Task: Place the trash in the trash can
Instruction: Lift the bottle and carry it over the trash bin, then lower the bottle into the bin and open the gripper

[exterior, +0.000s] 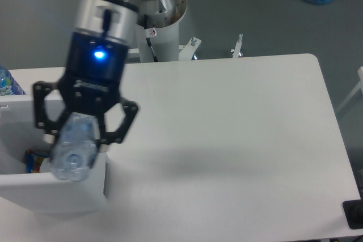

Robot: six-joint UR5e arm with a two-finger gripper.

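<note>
I have the crushed clear plastic bottle pinched in the claw at the lower left of the frame, hanging over the right-hand wall of the white trash can, its rounded end pointing toward the camera. My judgement is that this is the drop step, and to do it well I should shift the claw further left so the whole bottle sits over the opening, not over the rim, then lower a little before letting go, since a bottle released on the thick rim could tip out onto the desk. Inside the can I make out something colourful, too small to name. The can is cut off by the left edge, the crumpled wrapper is nowhere I can see, and the bottle's far end is hidden behind the claw.
</note>
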